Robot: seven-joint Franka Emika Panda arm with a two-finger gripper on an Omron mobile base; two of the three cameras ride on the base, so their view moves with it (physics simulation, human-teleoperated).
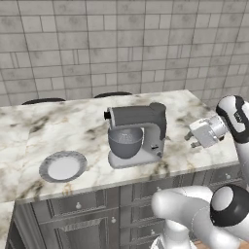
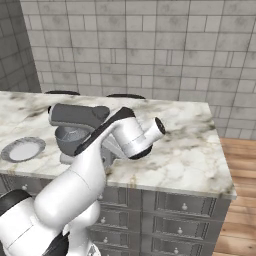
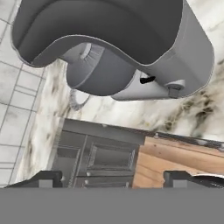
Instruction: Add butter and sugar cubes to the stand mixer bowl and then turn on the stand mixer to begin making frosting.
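Mixer (image 1: 137, 133) sits mid-counter (image 1: 73, 121), bowl (image 1: 125, 142) under its head, plate (image 1: 62, 167) to its left. Looks heavy and rigid; only the small black side lever (image 3: 147, 80) needs a light push. Gripper (image 3: 113, 178) wide open, empty, beside the mixer.

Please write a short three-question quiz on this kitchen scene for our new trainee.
1. True or false: the flat round grey plate lies left of the grey stand mixer in the left base view.
2. Where does the deep grey metal bowl sit? A) on the plate B) under the mixer's head, on its base C) on the floor
3. Fill in: the two-finger gripper hangs to the mixer's right with its jaws ____.

Key: 1 true; 2 B; 3 open.
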